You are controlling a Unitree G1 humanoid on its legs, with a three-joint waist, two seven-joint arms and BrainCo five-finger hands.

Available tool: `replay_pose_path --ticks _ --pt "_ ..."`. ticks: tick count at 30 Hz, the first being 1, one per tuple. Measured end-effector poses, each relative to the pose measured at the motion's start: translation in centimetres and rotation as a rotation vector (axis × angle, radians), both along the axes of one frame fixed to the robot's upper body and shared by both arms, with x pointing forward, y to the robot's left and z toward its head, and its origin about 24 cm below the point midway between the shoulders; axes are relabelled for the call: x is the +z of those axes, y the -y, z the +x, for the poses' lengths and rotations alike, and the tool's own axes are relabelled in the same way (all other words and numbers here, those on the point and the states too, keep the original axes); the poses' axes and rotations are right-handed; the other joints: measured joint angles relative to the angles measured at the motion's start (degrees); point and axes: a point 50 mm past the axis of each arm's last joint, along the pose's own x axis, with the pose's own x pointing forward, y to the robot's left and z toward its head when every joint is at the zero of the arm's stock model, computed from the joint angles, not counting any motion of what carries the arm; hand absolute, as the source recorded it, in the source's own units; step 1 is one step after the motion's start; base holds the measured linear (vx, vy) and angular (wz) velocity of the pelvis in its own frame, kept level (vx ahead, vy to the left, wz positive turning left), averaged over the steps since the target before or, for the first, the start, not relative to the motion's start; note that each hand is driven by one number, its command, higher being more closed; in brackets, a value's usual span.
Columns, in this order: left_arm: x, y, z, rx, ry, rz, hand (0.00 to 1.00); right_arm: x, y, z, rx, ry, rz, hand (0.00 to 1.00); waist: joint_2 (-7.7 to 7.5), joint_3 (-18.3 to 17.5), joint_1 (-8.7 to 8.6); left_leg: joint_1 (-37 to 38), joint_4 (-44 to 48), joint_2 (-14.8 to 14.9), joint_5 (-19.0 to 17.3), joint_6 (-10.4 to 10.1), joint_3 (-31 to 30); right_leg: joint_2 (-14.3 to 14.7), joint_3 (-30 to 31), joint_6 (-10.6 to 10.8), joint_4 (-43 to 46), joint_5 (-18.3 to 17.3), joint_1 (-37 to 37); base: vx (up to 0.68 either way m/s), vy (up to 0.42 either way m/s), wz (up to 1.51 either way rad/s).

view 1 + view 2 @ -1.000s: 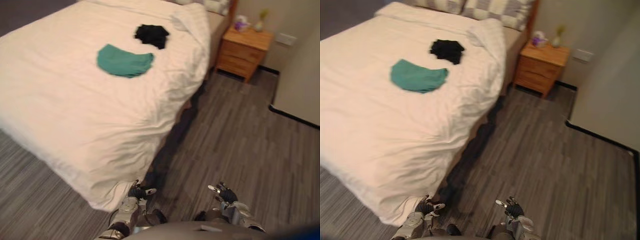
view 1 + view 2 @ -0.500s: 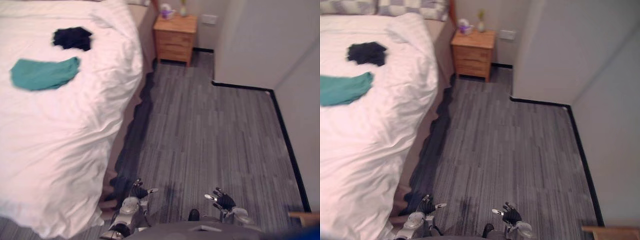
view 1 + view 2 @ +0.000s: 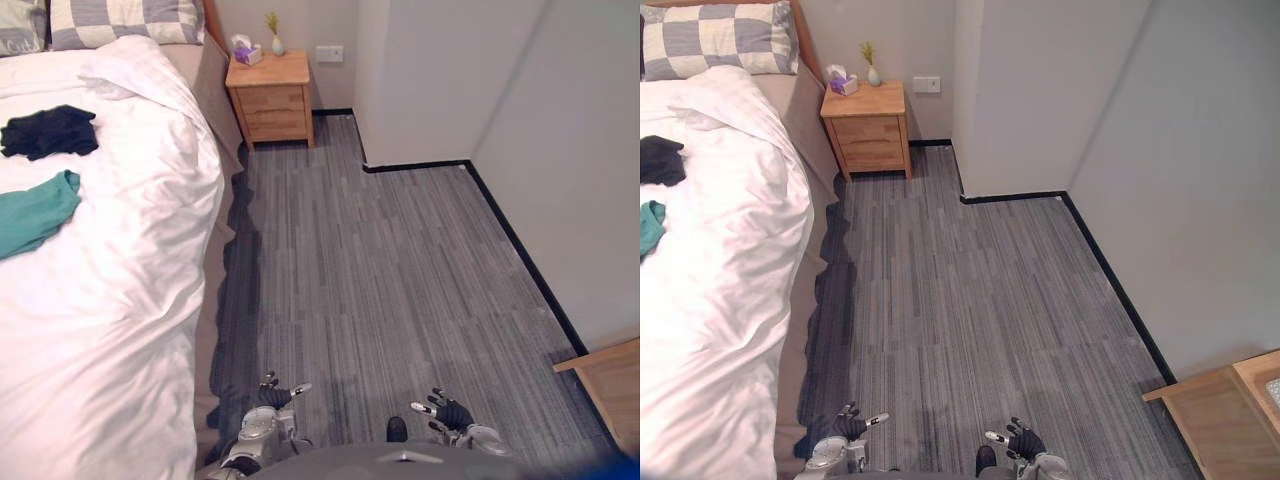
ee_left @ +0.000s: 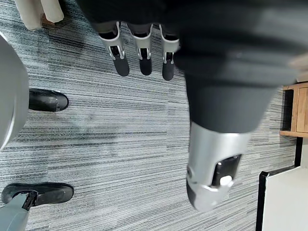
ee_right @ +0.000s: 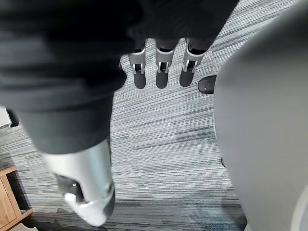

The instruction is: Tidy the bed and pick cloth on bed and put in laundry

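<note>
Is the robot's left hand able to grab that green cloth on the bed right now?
Probably not yet. The left hand hangs open, low over the floor beside the bed, while the green cloth lies well up the bed. Nothing blocks it; the robot likely must step closer.

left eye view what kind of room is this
Likely a bedroom: a white-covered bed with a checked pillow, and a wooden nightstand beside it holding a small vase.

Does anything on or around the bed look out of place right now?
Yes: a black cloth and a teal cloth lie loose, apart, on the white duvet, which is rumpled near the pillows.
</note>
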Motion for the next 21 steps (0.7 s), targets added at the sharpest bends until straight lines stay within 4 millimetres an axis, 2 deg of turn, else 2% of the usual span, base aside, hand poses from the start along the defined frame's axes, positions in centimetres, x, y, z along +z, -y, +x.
replay_pose_path --ticks 4,9,13,14,15,16,17,18,19,21 --pt "-0.2 -0.1 -0.5 0.012 -0.017 -0.005 0.00 0.0 0.1 -0.1 -0.015 -0.006 -0.003 0.00 0.13 -0.03 -0.06 0.01 -0.07 -0.04 0.04 0.04 -0.11 -0.09 -0.31 0.00 0.02 0.00 0.09 0.00 0.001 0.02" --pt "-0.6 -0.6 -1.3 0.056 -0.082 -0.056 0.00 -0.3 0.7 -0.7 -0.136 -0.072 -0.030 0.00 0.61 -0.21 -0.04 1.38 -1.03 0.44 0.32 0.07 1.12 -0.12 -0.62 0.01 0.01 -0.01 0.86 0.00 -0.005 -0.02" --pt "-0.8 -1.1 -1.8 0.097 -0.130 -0.092 0.00 -0.4 0.9 -0.7 -0.121 -0.118 -0.086 0.00 0.57 -0.08 0.11 1.30 0.59 0.84 -0.56 -0.31 1.93 -0.13 -1.71 0.01 0.02 -0.71 1.40 -0.01 -0.013 -0.05" --pt "-0.8 -1.4 -2.0 0.122 -0.133 -0.110 0.00 -0.4 0.9 -0.6 -0.113 -0.137 -0.100 0.00 0.95 0.17 0.32 -0.27 4.55 1.83 -2.63 -1.07 2.17 0.09 -2.86 -0.49 0.01 -1.79 1.63 -0.01 -0.013 -0.17" --pt "-0.7 -1.7 -2.1 0.163 -0.119 -0.116 0.00 -0.5 0.8 -0.6 -0.107 -0.155 -0.100 0.00 1.32 0.55 0.97 -2.66 11.12 3.23 -4.95 -3.00 3.17 0.28 -4.17 -1.07 -0.05 -2.17 1.91 -0.03 0.000 -0.15" --pt "-0.6 -2.0 -2.1 0.189 -0.105 -0.118 0.00 -0.5 0.7 -0.5 -0.107 -0.161 -0.099 0.00 0.89 0.87 1.38 -5.04 16.53 3.53 -5.38 -3.68 3.55 0.21 -4.59 -1.08 -0.25 -2.18 2.27 -0.09 0.014 0.00" --pt "-0.4 -2.4 -2.0 0.243 -0.076 -0.128 0.00 -0.5 0.7 -0.5 -0.115 -0.167 -0.105 0.00 1.26 1.31 1.15 -10.67 27.48 4.87 -4.83 -4.27 3.67 0.28 -5.29 -1.21 0.04 -2.26 2.45 -0.12 0.000 0.23" --pt "-0.4 -2.4 -1.9 0.283 -0.067 -0.137 0.00 -0.5 0.8 -0.5 -0.116 -0.168 -0.111 0.00 1.22 1.40 0.94 -13.98 34.30 6.43 -3.48 -4.76 3.39 0.52 -5.59 -1.39 0.18 -2.40 3.56 -0.16 0.016 0.28" --pt "-0.4 -2.6 -2.0 0.317 -0.072 -0.119 0.00 -0.4 1.0 -0.3 -0.124 -0.163 -0.120 0.00 1.72 3.18 1.23 -15.57 39.84 7.66 -1.77 -5.00 4.13 0.09 -5.88 -1.60 1.47 -3.21 5.16 -0.10 0.035 0.20" --pt "-0.6 -2.5 -2.7 0.326 -0.099 -0.115 0.00 -0.3 1.5 -0.2 -0.151 -0.155 -0.130 0.00 3.00 3.28 1.29 -15.10 38.84 8.72 -3.35 -3.80 6.10 -0.36 -6.40 -1.37 2.65 -4.11 5.52 -0.10 0.082 0.20"
